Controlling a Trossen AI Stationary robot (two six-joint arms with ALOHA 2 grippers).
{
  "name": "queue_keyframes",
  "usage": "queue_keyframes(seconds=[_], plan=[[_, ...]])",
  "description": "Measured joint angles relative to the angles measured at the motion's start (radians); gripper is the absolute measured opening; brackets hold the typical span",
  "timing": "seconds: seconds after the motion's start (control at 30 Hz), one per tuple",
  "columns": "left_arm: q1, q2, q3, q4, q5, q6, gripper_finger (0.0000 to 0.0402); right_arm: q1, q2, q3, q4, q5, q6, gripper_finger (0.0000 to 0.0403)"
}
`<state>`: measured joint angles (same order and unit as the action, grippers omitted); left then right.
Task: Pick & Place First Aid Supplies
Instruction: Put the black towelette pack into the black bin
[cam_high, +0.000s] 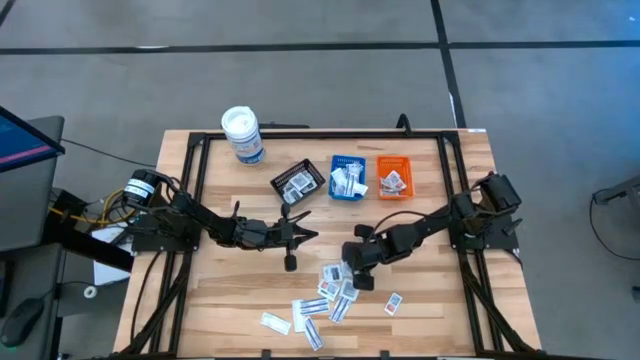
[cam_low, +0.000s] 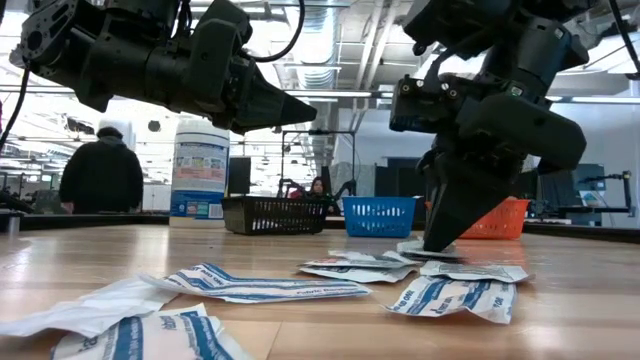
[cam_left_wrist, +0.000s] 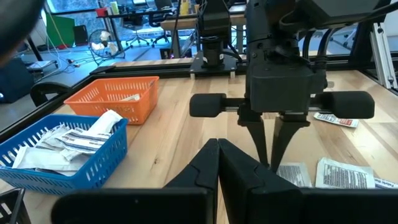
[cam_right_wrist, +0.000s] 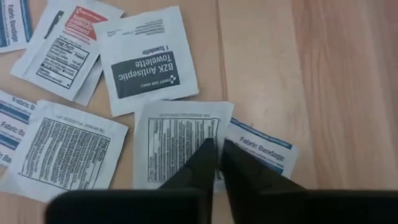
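Note:
Several first aid supplies, small flat white packets (cam_high: 335, 292), lie scattered on the wooden table near its front edge. My right gripper (cam_right_wrist: 216, 144) points steeply down into the far end of this pile, shut on a white packet with fine black print (cam_right_wrist: 177, 146). A "Fabric Bandage" packet (cam_right_wrist: 264, 149) lies partly under it, and an antiseptic towelette packet (cam_right_wrist: 149, 59) lies just beyond. My left gripper (cam_high: 305, 236) hangs level above the table's middle, shut and holding nothing, left of my right gripper. My right gripper has its two fingers closed on the printed packet at its long edge (cam_right_wrist: 221, 127), near a corner. The fingers come from above, slanting down. The fingertips hide the pinch itself. The packet lies flat on the table, over the bandage packet.
Along the far side stand a black tray (cam_high: 297, 183), a blue tray (cam_high: 348, 177) and an orange tray (cam_high: 394, 178), each with packets inside, and a white round canister (cam_high: 242, 135) to their left. A dark frame rims the table. A person (cam_low: 100, 175) stands beyond it.

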<state>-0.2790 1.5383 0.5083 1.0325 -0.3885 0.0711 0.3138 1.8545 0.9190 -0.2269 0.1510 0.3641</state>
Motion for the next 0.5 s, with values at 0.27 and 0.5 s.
queue_keyframes(seconds=[0.27,0.5], plan=[[0.0,0.0,0.0,0.0,0.0,0.0,0.001,-0.007,-0.02,0.085,-0.076,-0.019,-0.024,0.0018],[0.0,0.0,0.0,-0.004,0.0,0.0,0.001,-0.021,-0.175,0.11,-0.199,0.062,-0.032,0.0006]])
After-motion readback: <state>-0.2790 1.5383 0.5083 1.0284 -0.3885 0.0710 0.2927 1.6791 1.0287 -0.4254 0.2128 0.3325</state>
